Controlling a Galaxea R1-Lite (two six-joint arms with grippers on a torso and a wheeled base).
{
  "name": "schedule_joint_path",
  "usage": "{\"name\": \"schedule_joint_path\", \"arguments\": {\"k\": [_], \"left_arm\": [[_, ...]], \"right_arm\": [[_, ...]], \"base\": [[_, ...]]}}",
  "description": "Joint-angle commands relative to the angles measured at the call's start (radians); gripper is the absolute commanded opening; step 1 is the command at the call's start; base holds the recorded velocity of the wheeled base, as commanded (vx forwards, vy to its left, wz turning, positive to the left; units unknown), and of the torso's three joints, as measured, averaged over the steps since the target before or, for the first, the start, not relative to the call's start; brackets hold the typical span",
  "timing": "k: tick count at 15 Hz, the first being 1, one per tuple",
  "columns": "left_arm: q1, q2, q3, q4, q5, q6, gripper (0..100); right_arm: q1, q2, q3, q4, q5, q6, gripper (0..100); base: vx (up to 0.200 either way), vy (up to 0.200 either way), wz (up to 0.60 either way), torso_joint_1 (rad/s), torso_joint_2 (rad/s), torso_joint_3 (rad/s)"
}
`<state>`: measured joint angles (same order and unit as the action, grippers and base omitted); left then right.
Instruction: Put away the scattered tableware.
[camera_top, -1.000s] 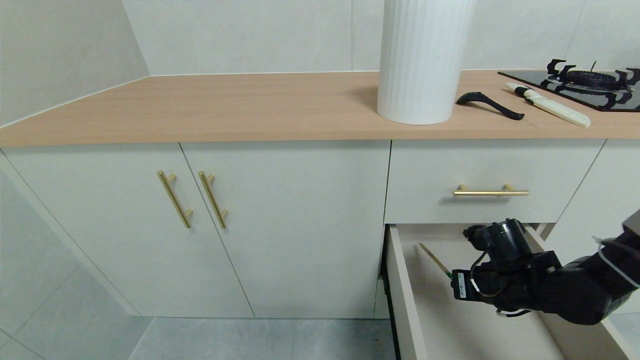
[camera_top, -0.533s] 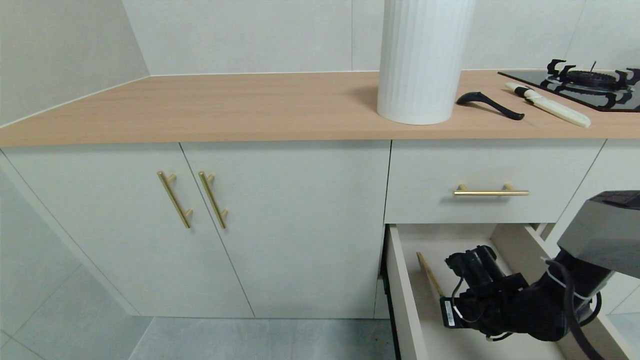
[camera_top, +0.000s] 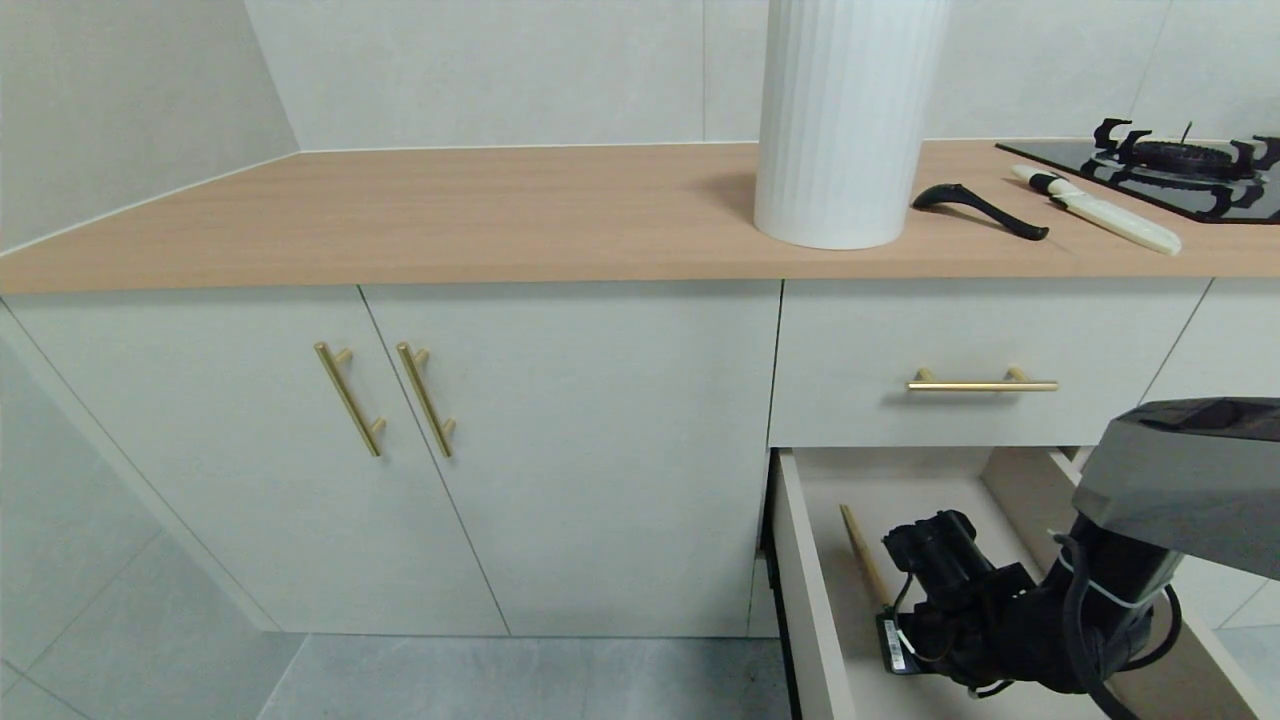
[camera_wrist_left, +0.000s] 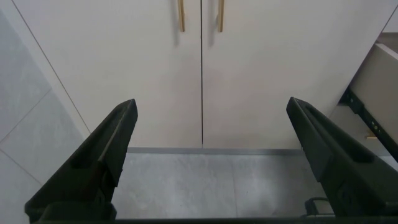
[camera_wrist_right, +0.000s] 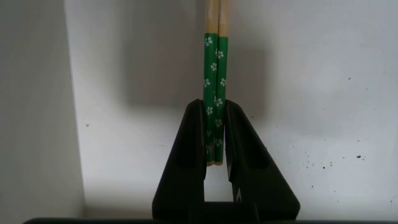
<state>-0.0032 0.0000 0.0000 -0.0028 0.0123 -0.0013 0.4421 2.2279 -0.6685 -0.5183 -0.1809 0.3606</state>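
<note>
My right pincer (camera_wrist_right: 214, 109) was pressed together on the chopsticks (camera_wrist_right: 214, 56), pinching the pair side by side at their green, flower-printed ends. The bare wooden lengths ran straight out ahead of the fingers. I held them by the ends so that most of each stick would lie along the drawer floor once I let go. I judged that the tight, parallel grip would stop the two from crossing or rolling apart.

The arm was sunk low inside the open drawer (camera_top: 800, 560), below the shut one with the brass handle. The sticks pointed toward the drawer's back, close to its left wall. They cast a shadow on the pale floor beneath, and I could not tell whether their far tips were touching it.

My left pincer (camera_wrist_left: 211, 107) was spread wide and held nothing. It hung in front of the cabinet doors (camera_wrist_left: 201, 62), well clear of the drawer, I think so as not to crowd the other arm.

Up on the counter (camera_top: 450, 220), a knife (camera_top: 1100, 212) and a black utensil (camera_top: 978, 210) lay near each other, well apart from both pincers. By my reckoning they were yet to be put away.
</note>
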Motion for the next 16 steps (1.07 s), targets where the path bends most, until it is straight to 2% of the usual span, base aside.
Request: {"name": "schedule_joint_path", "arguments": {"k": [1,3,4,11,16], "left_arm": [[0.0,0.002,0.0,0.0,0.0,0.0,100],[0.0,0.002,0.0,0.0,0.0,0.0,100],[0.0,0.002,0.0,0.0,0.0,0.0,100],[0.0,0.002,0.0,0.0,0.0,0.0,100],[0.0,0.002,0.0,0.0,0.0,0.0,100]], "right_arm": [[0.001,0.006,0.0,0.001,0.0,0.0,0],[0.001,0.007,0.001,0.001,-0.002,0.0,0],[0.001,0.007,0.001,0.001,-0.003,0.0,100],[0.0,-0.002,0.003,0.001,-0.003,-0.002,100],[-0.033,-0.26,0.053,0.017,-0.029,-0.014,100]], "base": [[0.0,0.0,0.0,0.0,0.0,0.0],[0.0,0.0,0.0,0.0,0.0,0.0],[0.0,0.0,0.0,0.0,0.0,0.0],[0.0,0.0,0.0,0.0,0.0,0.0],[0.0,0.0,0.0,0.0,0.0,0.0]]}}
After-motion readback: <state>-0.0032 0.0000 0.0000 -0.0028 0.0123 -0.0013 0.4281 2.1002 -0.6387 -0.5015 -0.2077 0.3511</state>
